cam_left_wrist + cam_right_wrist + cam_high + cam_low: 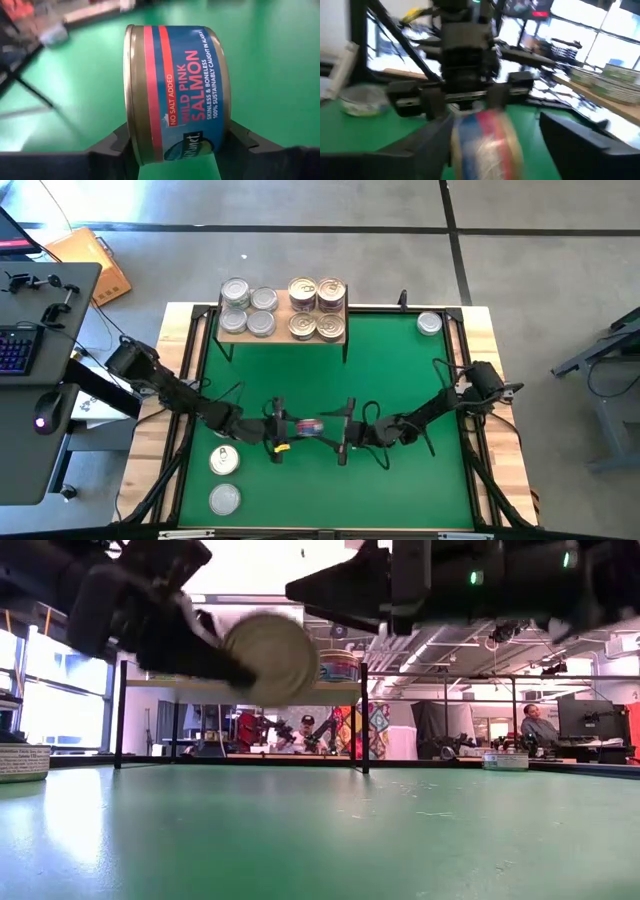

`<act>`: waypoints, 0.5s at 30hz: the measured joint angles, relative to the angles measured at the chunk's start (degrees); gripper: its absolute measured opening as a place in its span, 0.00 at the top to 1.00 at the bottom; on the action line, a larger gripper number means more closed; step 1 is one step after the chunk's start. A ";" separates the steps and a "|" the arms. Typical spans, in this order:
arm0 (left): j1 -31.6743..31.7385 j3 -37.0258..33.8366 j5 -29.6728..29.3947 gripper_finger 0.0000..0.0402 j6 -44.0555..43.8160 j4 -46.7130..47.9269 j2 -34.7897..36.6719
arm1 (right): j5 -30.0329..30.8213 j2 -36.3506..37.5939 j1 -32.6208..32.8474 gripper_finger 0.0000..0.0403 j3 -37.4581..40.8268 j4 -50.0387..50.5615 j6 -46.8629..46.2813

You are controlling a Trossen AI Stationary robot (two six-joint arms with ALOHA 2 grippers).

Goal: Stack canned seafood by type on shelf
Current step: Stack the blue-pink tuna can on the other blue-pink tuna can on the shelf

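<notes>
High view puts your salmon can mid-tabletop, on edge between both jaws: left gripper clamps its flat ends, right gripper stands open alongside, shelf well beyond.

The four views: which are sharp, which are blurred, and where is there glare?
High view: sharp, evenly lit. Low view: the can near the lens is soft, bright windows behind wash out the top, and light reflects off the mat. Left wrist view: the can's label is crisp, background blurred. Right wrist view: smeared throughout, can included.
</notes>
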State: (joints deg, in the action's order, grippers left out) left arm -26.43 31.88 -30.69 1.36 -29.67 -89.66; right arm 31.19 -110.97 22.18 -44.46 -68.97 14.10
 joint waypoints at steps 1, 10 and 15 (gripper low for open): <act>-0.12 1.16 -0.38 0.58 -0.68 5.06 0.43 | 1.99 1.17 0.24 0.24 -0.52 3.39 0.05; 1.04 10.80 -0.83 0.58 -3.67 31.06 -1.31 | -1.75 2.89 -2.04 0.12 -20.24 57.46 -4.99; 1.17 11.30 -0.94 0.58 -3.24 31.56 -1.65 | -4.19 -0.10 -3.87 0.12 -30.45 73.02 -5.20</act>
State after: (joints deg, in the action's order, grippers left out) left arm -25.26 43.18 -31.62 -1.87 1.89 -91.31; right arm 26.99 -111.07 18.31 -74.90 4.05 8.90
